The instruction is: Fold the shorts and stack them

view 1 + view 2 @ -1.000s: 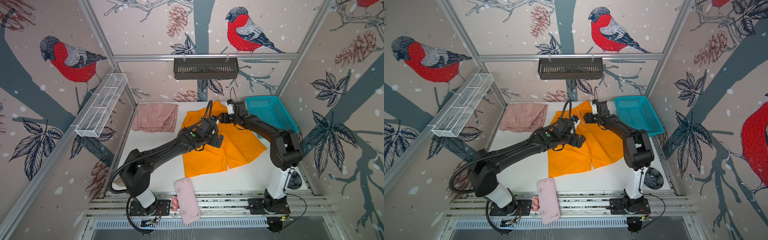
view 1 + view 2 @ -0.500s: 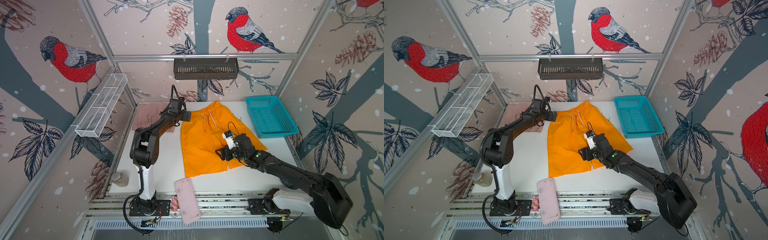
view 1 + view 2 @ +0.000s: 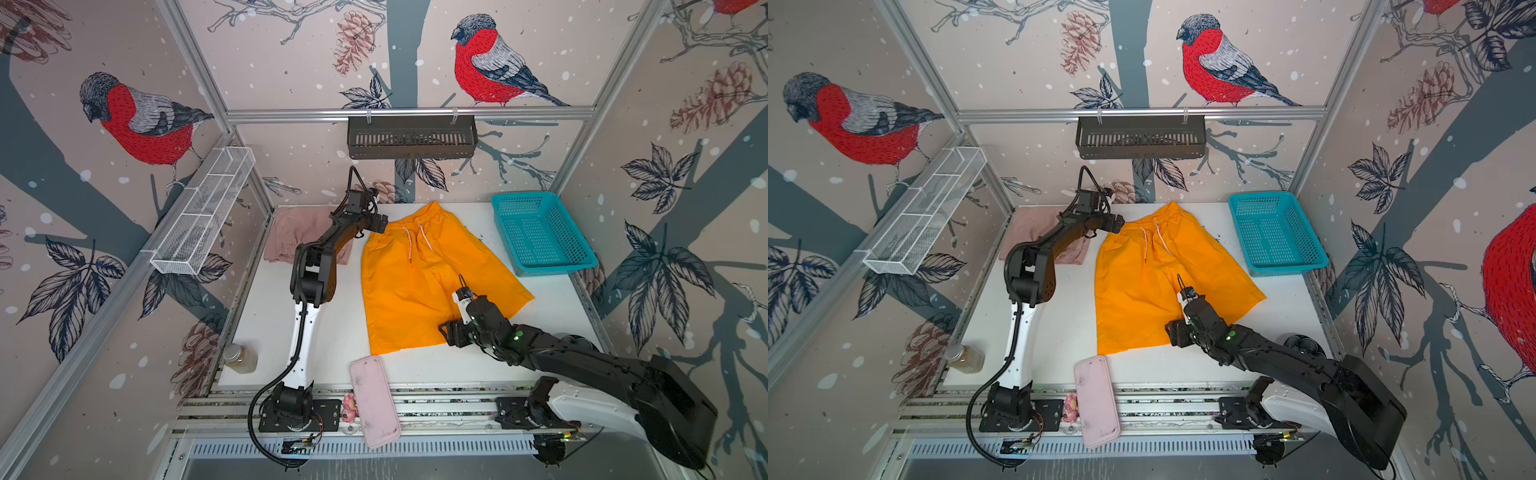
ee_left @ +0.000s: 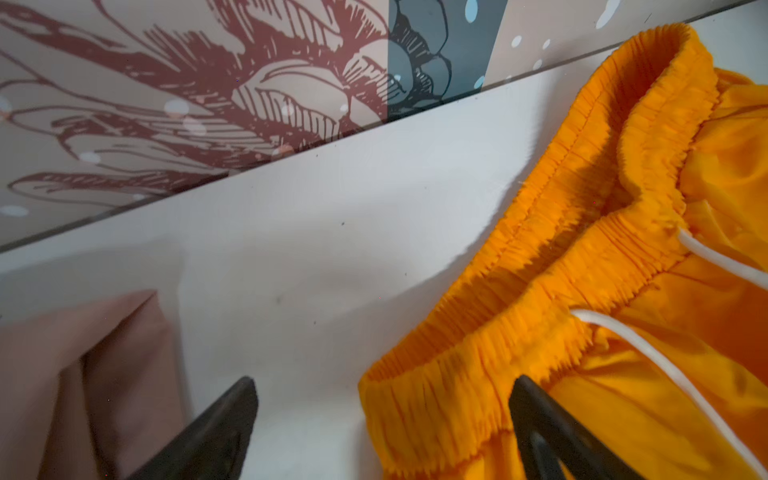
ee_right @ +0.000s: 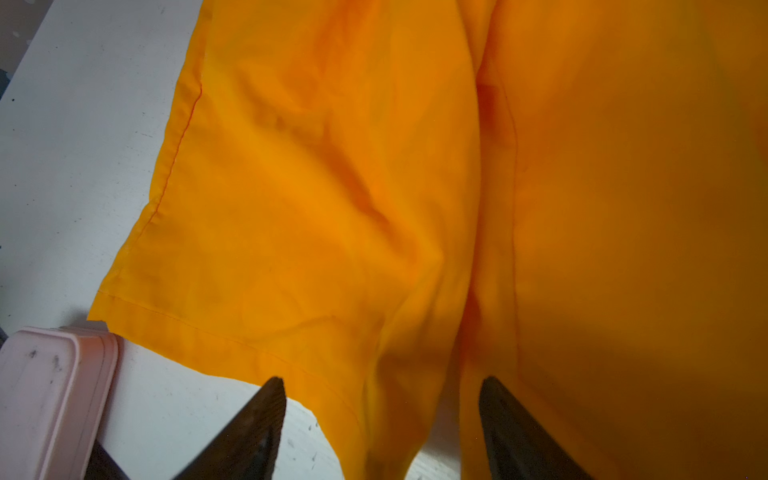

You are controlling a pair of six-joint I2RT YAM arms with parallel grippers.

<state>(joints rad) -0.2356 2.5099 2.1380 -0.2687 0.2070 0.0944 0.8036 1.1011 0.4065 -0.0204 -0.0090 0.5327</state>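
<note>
The orange shorts (image 3: 419, 282) lie flat mid-frame on the worktop (image 3: 340, 316); the pink shorts (image 3: 282, 232) sit upper left. Left fingers (image 4: 232, 415) gape around the waistband corner, right fingers (image 5: 257, 419) around the inner hem, both empty. Best to pinch both layers fully before lifting together.

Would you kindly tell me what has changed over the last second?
Both arms left the far middle of the orange shorts: the left end effector swung to the waistband corner beside the pink shorts, and the right end effector drew back to the near hems, between the legs. Both stand open, gripping nothing. Both shorts, the teal basket and the pink tray stayed put.
</note>
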